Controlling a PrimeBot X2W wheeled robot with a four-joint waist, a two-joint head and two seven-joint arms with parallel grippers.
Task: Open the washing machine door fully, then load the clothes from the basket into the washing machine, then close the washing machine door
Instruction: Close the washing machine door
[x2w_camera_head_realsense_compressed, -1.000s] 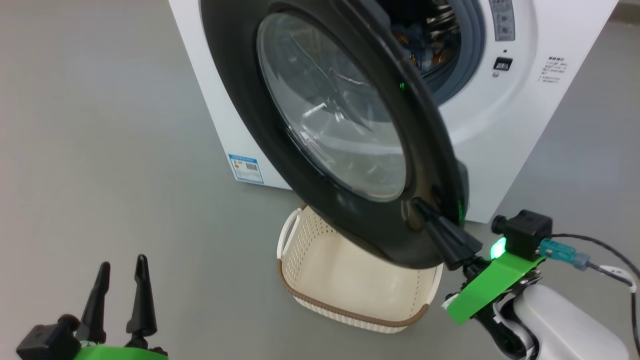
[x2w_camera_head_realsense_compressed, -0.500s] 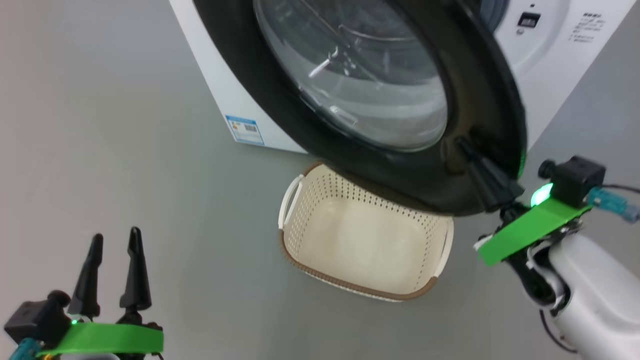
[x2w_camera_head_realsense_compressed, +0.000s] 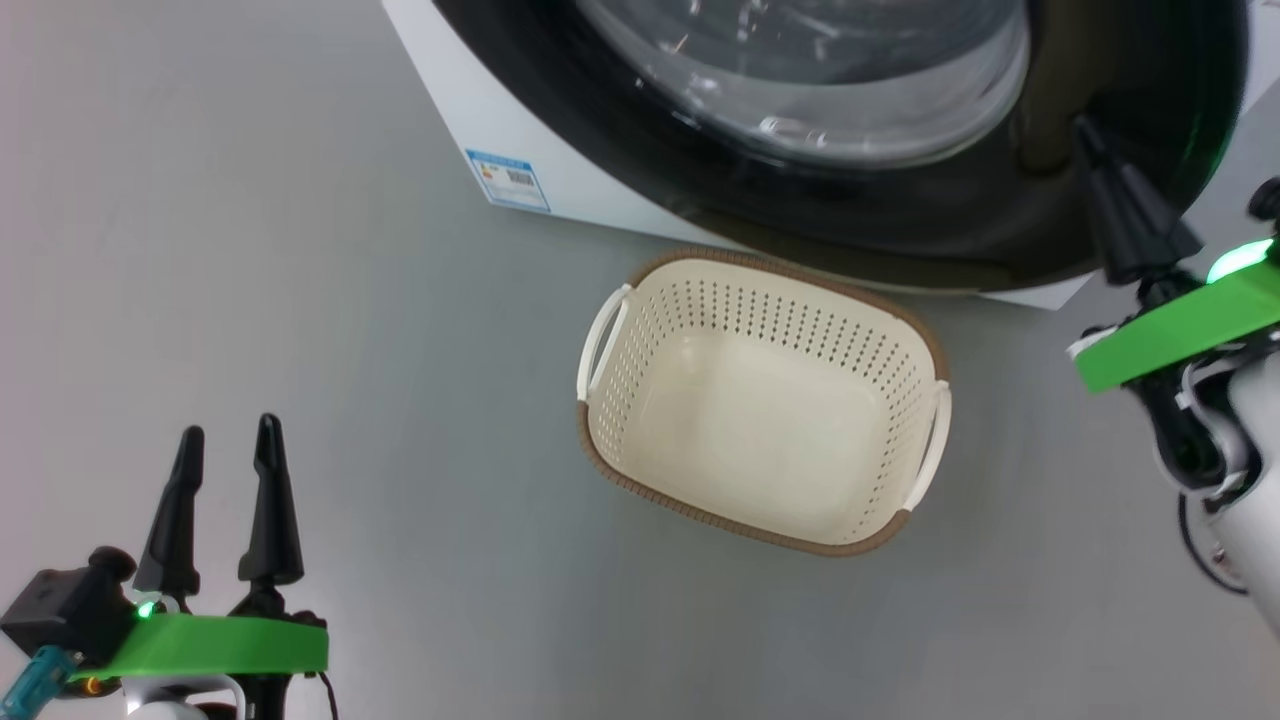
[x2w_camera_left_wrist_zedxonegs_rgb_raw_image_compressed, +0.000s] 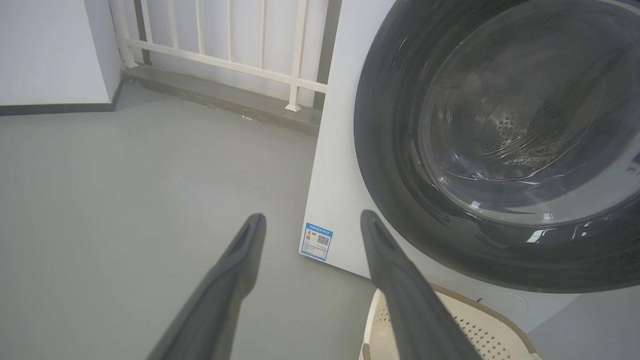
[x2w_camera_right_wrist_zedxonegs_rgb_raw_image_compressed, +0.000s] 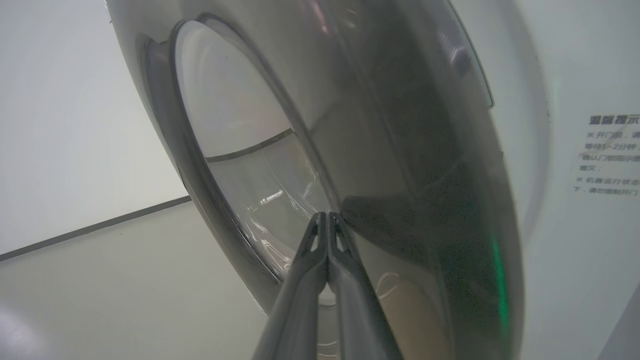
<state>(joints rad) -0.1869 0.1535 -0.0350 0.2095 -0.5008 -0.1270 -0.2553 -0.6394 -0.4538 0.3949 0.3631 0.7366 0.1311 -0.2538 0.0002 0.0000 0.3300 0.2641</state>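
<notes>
washing machine door (x2w_camera_head_realsense_compressed: 850, 210) has swung in toward the washing machine (x2w_camera_head_realsense_compressed: 490, 115), right gripper (x2w_camera_head_realsense_compressed: 1082, 128) with it
right gripper's fingers are pressed together, gripping nothing, tips on the door's black rim, far right. basket (x2w_camera_head_realsense_compressed: 780, 320) sits empty just near of the door. left gripper (x2w_camera_head_realsense_compressed: 229, 430) spread wide, empty, near left.

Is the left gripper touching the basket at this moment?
Apart. The head view shows it plainly: the left gripper is open at the lower left, and a stretch of bare grey floor lies between it and the basket.
</notes>
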